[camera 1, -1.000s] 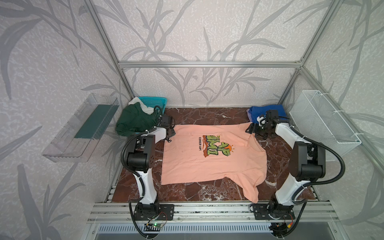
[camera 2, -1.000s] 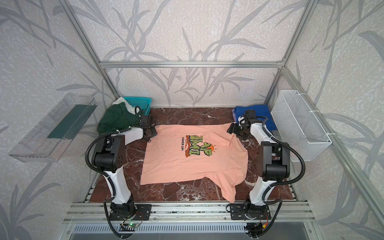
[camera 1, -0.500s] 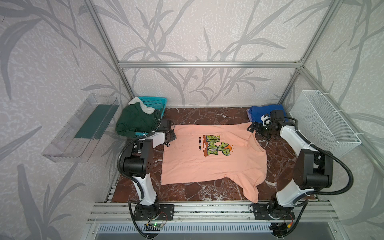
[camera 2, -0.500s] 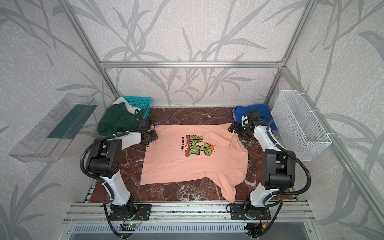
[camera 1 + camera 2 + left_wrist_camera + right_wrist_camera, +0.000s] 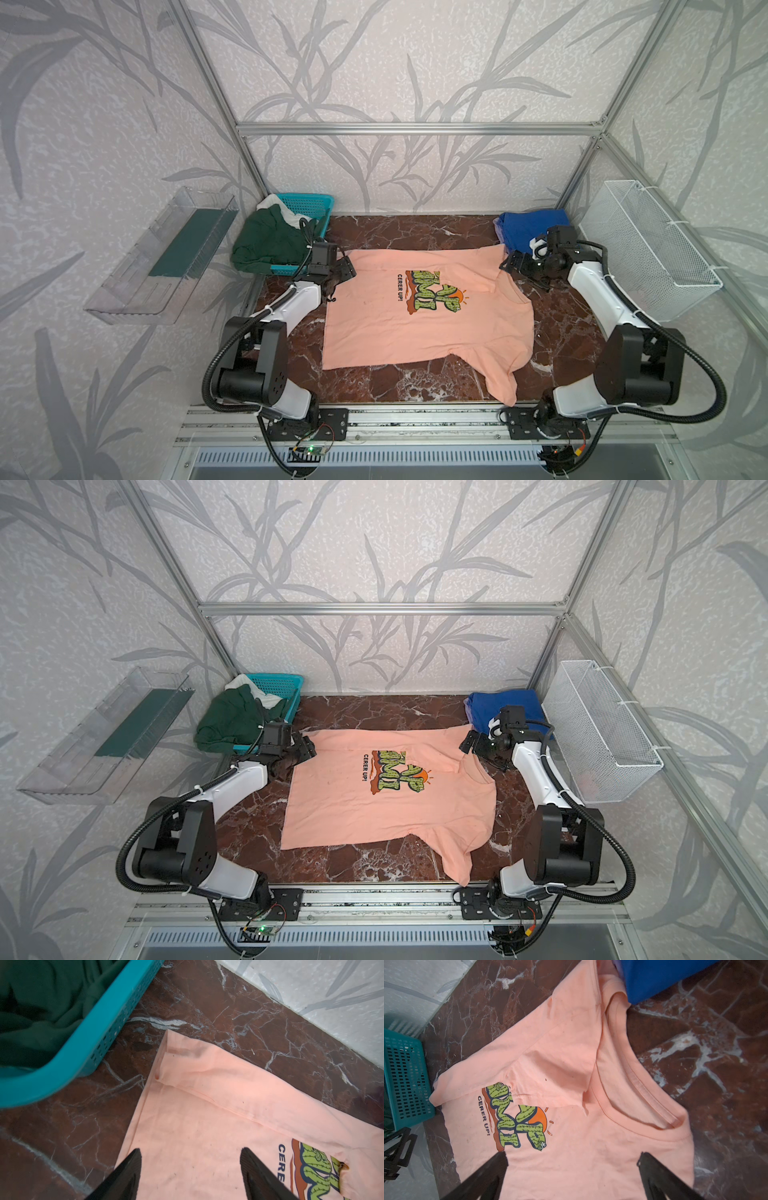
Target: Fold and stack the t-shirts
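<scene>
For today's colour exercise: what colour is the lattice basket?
The basket is teal; the left wrist view shows it best.

The peach-pink tee (image 5: pixel 415 332) looks like soft matt cotton, a bit wrinkly, and its chest print (image 5: pixel 432 291) is flatter and smoother. The tabletop (image 5: pixel 415 232) is polished-looking reddish-brown marble with white veins, kinda glossy. At 11 o'clock there's a teal basket (image 5: pixel 316 203) in lattice plastic with a slight sheen, and the matt dark green tee (image 5: pixel 266 245) is in it. The blue tee (image 5: pixel 528 224) at 1 o'clock is matt cloth too. At 3 o'clock there's a wire basket (image 5: pixel 648 249) in white metal mesh, and at 9 o'clock a clear glossy plastic tray (image 5: pixel 137 282).
</scene>
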### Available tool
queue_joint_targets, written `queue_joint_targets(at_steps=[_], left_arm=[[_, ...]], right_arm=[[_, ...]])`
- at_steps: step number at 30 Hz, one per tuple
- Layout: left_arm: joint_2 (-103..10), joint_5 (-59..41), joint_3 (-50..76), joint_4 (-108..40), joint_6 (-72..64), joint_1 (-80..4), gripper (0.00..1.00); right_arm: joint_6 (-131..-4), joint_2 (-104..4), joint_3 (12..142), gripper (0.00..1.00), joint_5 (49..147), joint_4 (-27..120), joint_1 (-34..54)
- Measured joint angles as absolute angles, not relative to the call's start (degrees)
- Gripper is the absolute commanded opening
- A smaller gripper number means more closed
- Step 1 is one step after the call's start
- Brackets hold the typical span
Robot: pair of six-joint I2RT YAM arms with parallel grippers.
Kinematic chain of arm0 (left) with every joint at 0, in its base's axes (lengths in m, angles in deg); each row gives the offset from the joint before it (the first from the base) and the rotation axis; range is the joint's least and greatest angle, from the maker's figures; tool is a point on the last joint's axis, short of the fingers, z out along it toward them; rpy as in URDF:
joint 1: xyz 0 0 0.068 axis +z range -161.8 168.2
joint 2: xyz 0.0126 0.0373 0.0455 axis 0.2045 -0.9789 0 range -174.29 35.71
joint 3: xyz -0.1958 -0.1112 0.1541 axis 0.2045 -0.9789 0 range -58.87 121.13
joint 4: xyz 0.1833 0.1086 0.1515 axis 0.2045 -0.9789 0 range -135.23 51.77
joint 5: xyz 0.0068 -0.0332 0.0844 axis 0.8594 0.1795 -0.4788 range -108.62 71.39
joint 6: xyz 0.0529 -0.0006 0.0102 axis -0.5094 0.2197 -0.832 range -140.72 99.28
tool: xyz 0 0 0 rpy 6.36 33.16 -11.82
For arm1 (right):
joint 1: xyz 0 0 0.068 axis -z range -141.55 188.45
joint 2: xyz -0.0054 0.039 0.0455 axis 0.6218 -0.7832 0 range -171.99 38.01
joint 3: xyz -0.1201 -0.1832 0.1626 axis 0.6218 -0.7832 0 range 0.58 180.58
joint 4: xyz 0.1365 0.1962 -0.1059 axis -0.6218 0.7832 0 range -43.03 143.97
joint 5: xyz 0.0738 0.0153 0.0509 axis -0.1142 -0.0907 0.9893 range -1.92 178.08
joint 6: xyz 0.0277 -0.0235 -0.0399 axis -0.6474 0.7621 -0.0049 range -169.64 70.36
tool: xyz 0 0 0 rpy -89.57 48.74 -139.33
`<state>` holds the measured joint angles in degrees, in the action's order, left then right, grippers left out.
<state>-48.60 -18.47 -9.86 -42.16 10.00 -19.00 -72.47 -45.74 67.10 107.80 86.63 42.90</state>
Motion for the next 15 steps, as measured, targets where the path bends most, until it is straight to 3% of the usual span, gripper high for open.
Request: queue_joint_targets(at_steps=[7,15], left_arm=[[-39.51,-17.88,-18.93,-42.35,11.5,-21.54,0.76],[-31.97,-18.1,-26.58,-42.75,14.26,-25.97,0.76]], right_arm=[[-73.54,-37.85,61.48,0.99,105.4,92.07,41.41],[-75.7,-33.02,59.08,0.99,100.35,98.15,29.69]])
